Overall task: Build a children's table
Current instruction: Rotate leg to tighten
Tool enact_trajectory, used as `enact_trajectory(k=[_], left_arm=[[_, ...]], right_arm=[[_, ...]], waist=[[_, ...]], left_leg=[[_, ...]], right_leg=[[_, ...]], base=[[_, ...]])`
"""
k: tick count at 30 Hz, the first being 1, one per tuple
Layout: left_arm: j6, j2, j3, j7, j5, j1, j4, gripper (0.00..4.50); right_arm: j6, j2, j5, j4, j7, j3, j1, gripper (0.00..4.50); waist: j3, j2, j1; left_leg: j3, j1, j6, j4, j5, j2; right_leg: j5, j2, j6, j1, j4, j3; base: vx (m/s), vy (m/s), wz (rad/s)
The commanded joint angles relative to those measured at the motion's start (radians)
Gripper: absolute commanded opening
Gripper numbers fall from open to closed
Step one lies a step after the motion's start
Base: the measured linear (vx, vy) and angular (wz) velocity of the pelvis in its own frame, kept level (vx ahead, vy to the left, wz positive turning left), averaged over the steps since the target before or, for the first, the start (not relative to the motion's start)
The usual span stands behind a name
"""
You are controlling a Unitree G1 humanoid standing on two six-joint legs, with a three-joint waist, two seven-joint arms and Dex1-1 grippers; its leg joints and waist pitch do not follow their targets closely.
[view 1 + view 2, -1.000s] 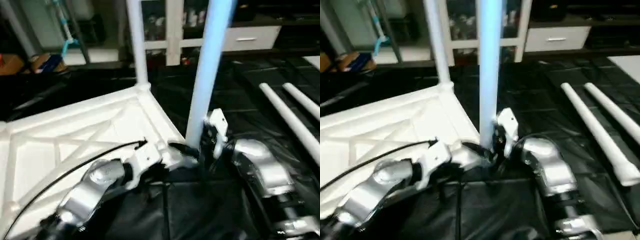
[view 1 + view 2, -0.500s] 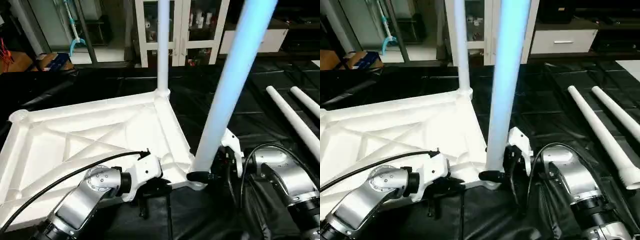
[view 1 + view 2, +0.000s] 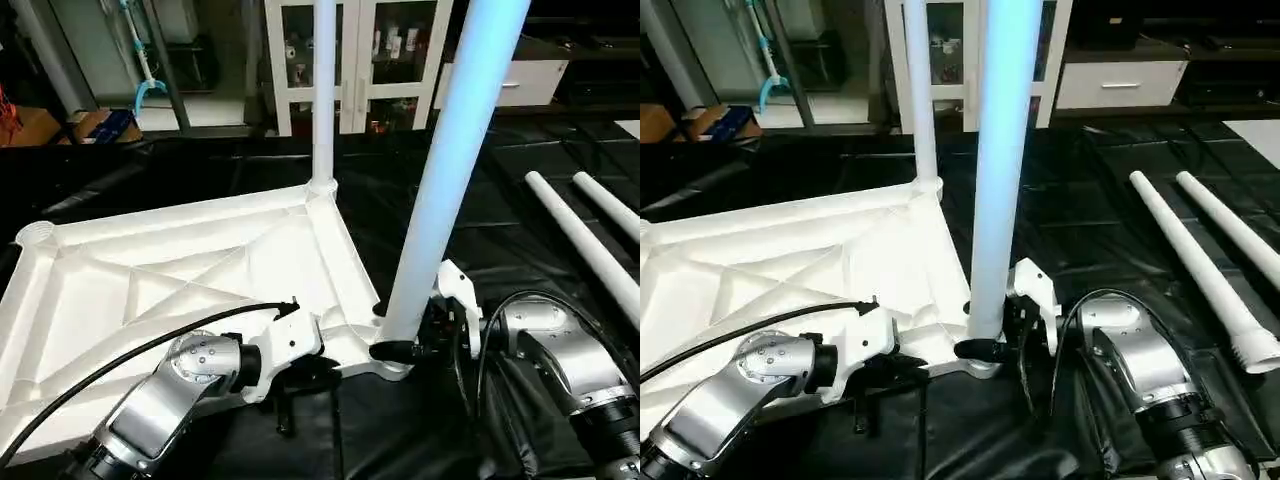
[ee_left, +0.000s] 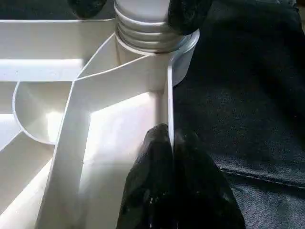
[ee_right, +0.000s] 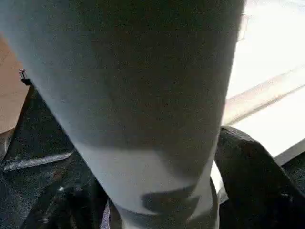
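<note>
The white table top (image 3: 180,270) lies upside down on the black mat, ribs facing up. One white leg (image 3: 323,100) stands screwed into its far corner socket. A second leg (image 3: 445,170) stands upright in the near right corner socket. My right gripper (image 3: 405,345) is shut on this leg's base, a black finger (image 5: 252,181) pressed against each side of it. My left gripper (image 4: 170,143) is shut on the top's thin rim (image 4: 168,95), just beside that socket. In the left wrist view the leg's ridged base (image 4: 145,28) sits in the socket.
Two loose white legs (image 3: 585,245) (image 3: 612,205) lie on the mat at the right. An open round socket (image 3: 38,233) shows at the top's far left corner. A white glass-door cabinet (image 3: 370,60) and a drawer unit (image 3: 530,80) stand behind.
My right gripper's fingers have closed in on the base of the near leg. The whole picture has shifted with the head. The left gripper has kept its hold on the rim.
</note>
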Motion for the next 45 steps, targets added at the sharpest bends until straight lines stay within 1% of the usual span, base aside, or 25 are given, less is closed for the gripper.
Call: enact_trajectory(k=[1,5,6,11,14,17,19,20,21,22,23,25,27,29,32,33,34,35,36,37,38,39,40,43,45], left_arm=[[-0.009,0.002,-0.021,-0.022,-0.006,0.005,-0.015,0.0],[-0.006,0.0,-0.016,-0.011,-0.002,0.004,-0.009,0.0],[0.0,-0.011,-0.01,0.016,0.011,-0.003,0.005,0.0],[0.007,-0.061,0.01,0.111,0.05,-0.035,0.075,0.0],[0.069,-0.148,0.047,0.254,0.086,-0.1,0.168,0.0],[0.123,-0.23,0.1,0.387,0.095,-0.153,0.244,0.0],[0.155,-0.309,0.151,0.484,0.088,-0.204,0.312,0.0],[0.155,-0.309,0.151,0.484,0.088,-0.204,0.312,0.0],[0.154,-0.34,0.165,0.513,0.087,-0.23,0.346,0.0],[0.147,-0.363,0.171,0.537,0.091,-0.255,0.381,0.0],[0.14,-0.372,0.17,0.545,0.097,-0.265,0.397,0.0],[0.138,-0.376,0.167,0.544,0.1,-0.267,0.403,0.0],[0.142,-0.377,0.166,0.545,0.104,-0.264,0.403,0.0],[0.149,-0.367,0.164,0.536,0.104,-0.251,0.39,0.0],[0.158,-0.332,0.152,0.502,0.106,-0.227,0.364,0.0],[0.157,-0.322,0.147,0.494,0.109,-0.222,0.358,0.0],[0.154,-0.315,0.144,0.484,0.111,-0.219,0.356,0.0],[0.156,-0.302,0.137,0.462,0.11,-0.212,0.346,0.0],[0.156,-0.302,0.137,0.462,0.11,-0.212,0.346,0.0],[0.141,-0.273,0.117,0.418,0.11,-0.196,0.326,0.0],[0.13,-0.245,0.099,0.374,0.106,-0.18,0.304,0.0],[0.103,-0.206,0.074,0.315,0.101,-0.158,0.274,0.0],[0.052,-0.163,0.05,0.249,0.091,-0.131,0.24,0.0],[0.018,-0.115,0.034,0.178,0.069,-0.095,0.191,0.0],[-0.007,-0.075,0.023,0.119,0.05,-0.064,0.149,0.0]], right_arm=[[0.004,-0.002,-0.02,0.014,-0.016,0.003,0.003,2.88],[0.001,0.031,-0.015,0.028,-0.069,-0.017,0.0,2.56],[-0.015,0.065,-0.034,0.059,-0.152,-0.035,-0.016,2.49],[-0.035,0.148,-0.083,0.132,-0.359,-0.071,-0.051,2.39],[0.034,0.254,-0.089,0.147,-0.555,-0.112,-0.07,2.38],[0.058,0.326,-0.121,0.177,-0.72,-0.132,-0.088,2.38],[0.048,0.397,-0.156,0.214,-0.862,-0.136,-0.109,2.38],[0.048,0.397,-0.156,0.214,-0.862,-0.136,-0.109,2.38],[0.039,0.442,-0.155,0.232,-0.912,-0.139,-0.122,2.38],[0.035,0.492,-0.138,0.251,-0.951,-0.146,-0.138,2.38],[0.028,0.517,-0.136,0.259,-0.961,-0.145,-0.15,2.38],[0.011,0.525,-0.148,0.261,-0.959,-0.136,-0.157,2.38],[-0.002,0.53,-0.146,0.246,-0.929,-0.132,-0.158,2.38],[-0.023,0.516,-0.13,0.217,-0.866,-0.124,-0.15,2.93],[-0.048,0.478,-0.1,0.175,-0.758,-0.116,-0.148,3.15],[-0.054,0.466,-0.102,0.168,-0.739,-0.11,-0.147,3.27],[-0.06,0.456,-0.105,0.163,-0.723,-0.104,-0.147,3.42],[-0.048,0.442,-0.088,0.148,-0.684,-0.103,-0.143,3.56],[-0.048,0.442,-0.088,0.148,-0.684,-0.103,-0.143,3.56],[-0.039,0.411,-0.063,0.125,-0.616,-0.101,-0.136,3.56],[-0.025,0.378,-0.037,0.103,-0.548,-0.098,-0.13,3.64],[-0.013,0.335,-0.016,0.079,-0.47,-0.094,-0.121,3.87],[0.0,0.283,-0.007,0.057,-0.385,-0.086,-0.111,3.87],[0.011,0.222,0.006,0.032,-0.291,-0.083,-0.095,4.07],[0.024,0.17,0.018,0.015,-0.222,-0.08,-0.085,4.07]], waist=[[-0.051,-0.017,-0.003],[-0.049,-0.018,-0.007],[-0.049,-0.018,-0.009],[-0.045,-0.019,-0.032],[-0.044,-0.015,-0.04],[-0.041,-0.018,-0.049],[-0.046,-0.019,-0.055],[-0.046,-0.018,-0.055],[-0.048,-0.022,-0.055],[-0.048,-0.02,-0.056],[-0.05,-0.019,-0.055],[-0.05,-0.017,-0.053],[-0.051,-0.018,-0.051],[-0.053,-0.017,-0.05],[-0.056,-0.017,-0.046],[-0.054,-0.016,-0.052],[-0.054,-0.016,-0.054],[-0.055,-0.016,-0.052],[-0.059,-0.016,-0.048],[-0.06,-0.015,-0.047],[-0.06,-0.018,-0.045],[-0.06,-0.017,-0.043],[-0.061,-0.014,-0.04],[-0.062,-0.01,-0.039],[-0.059,-0.012,-0.034]], left_leg=[[-0.036,0.012,0.054,-0.084,-0.221,0.069],[-0.036,0.01,0.046,-0.085,-0.24,0.068],[-0.037,0.011,0.04,-0.086,-0.249,0.068],[-0.042,0.013,-0.005,-0.087,-0.321,0.06],[-0.046,0.014,-0.017,-0.089,-0.347,0.059],[-0.045,0.015,-0.028,-0.089,-0.363,0.057],[-0.047,0.016,-0.031,-0.086,-0.366,0.052],[-0.048,0.014,-0.025,-0.086,-0.355,0.054],[-0.048,0.01,-0.018,-0.088,-0.35,0.055],[-0.045,0.012,-0.013,-0.087,-0.343,0.052],[-0.047,0.011,-0.012,-0.088,-0.339,0.053],[-0.046,0.009,-0.007,-0.09,-0.331,0.055],[-0.044,0.006,0.003,-0.091,-0.311,0.058],[-0.042,0.006,0.011,-0.09,-0.295,0.058],[-0.04,0.002,0.037,-0.087,-0.266,0.06],[-0.044,-0.009,0.047,-0.09,-0.252,0.06],[-0.046,-0.012,0.049,-0.09,-0.245,0.06],[-0.045,-0.007,0.047,-0.088,-0.245,0.061],[-0.041,0.001,0.05,-0.082,-0.228,0.061],[-0.04,0.001,0.054,-0.081,-0.21,0.061],[-0.041,-0.006,0.074,-0.081,-0.184,0.06],[-0.04,-0.006,0.092,-0.08,-0.173,0.062],[-0.042,-0.004,0.101,-0.079,-0.159,0.063],[-0.037,0.0,0.116,-0.075,-0.135,0.065],[-0.035,0.003,0.117,-0.078,-0.152,0.066]], right_leg=[[-0.299,-0.056,-0.206,0.035,-0.067,0.043],[-0.327,-0.056,-0.198,0.035,-0.07,0.043],[-0.342,-0.056,-0.194,0.034,-0.071,0.043],[-0.454,-0.055,-0.159,0.026,-0.081,0.04],[-0.478,-0.053,-0.144,0.023,-0.084,0.038],[-0.502,-0.053,-0.131,0.017,-0.09,0.037],[-0.529,-0.055,-0.118,0.017,-0.094,0.033],[-0.52,-0.057,-0.116,0.018,-0.096,0.034],[-0.501,-0.055,-0.115,0.021,-0.095,0.033],[-0.49,-0.055,-0.12,0.015,-0.097,0.035],[-0.481,-0.057,-0.122,0.018,-0.095,0.034],[-0.441,-0.055,-0.13,0.021,-0.092,0.034],[-0.378,-0.055,-0.149,0.025,-0.086,0.036],[-0.348,-0.056,-0.163,0.028,-0.082,0.037],[-0.289,-0.057,-0.18,0.036,-0.074,0.038],[-0.289,-0.059,-0.178,0.043,-0.072,0.036],[-0.296,-0.059,-0.177,0.047,-0.071,0.034],[-0.315,-0.059,-0.175,0.042,-0.075,0.033],[-0.288,-0.06,-0.189,0.037,-0.074,0.036],[-0.258,-0.059,-0.199,0.038,-0.071,0.038],[-0.213,-0.057,-0.208,0.046,-0.065,0.035],[-0.198,-0.057,-0.216,0.045,-0.063,0.035],[-0.184,-0.057,-0.221,0.046,-0.061,0.034],[-0.119,-0.053,-0.249,0.042,-0.052,0.034],[-0.139,-0.055,-0.256,0.043,-0.055,0.034]], base=[[0.0,0.0,0.0],[0.0,0.0,0.0],[0.0,0.0,0.0],[0.0,0.0,0.0],[0.0,0.0,0.0],[0.0,0.0,0.0],[0.0,0.0,0.0],[0.0,0.0,0.0],[0.0,0.0,0.0],[0.0,0.0,0.0],[0.0,0.0,0.0],[0.0,0.0,0.0],[0.0,0.0,0.0],[0.0,0.0,0.0],[0.0,0.0,0.0],[0.0,0.0,0.0],[0.0,0.0,0.0],[0.0,0.0,0.0],[0.0,0.0,0.0],[0.0,0.0,0.0],[0.0,0.0,0.0],[0.0,0.0,0.0],[0.0,0.0,0.0],[0.0,0.0,0.0],[0.0,0.0,0.0]])
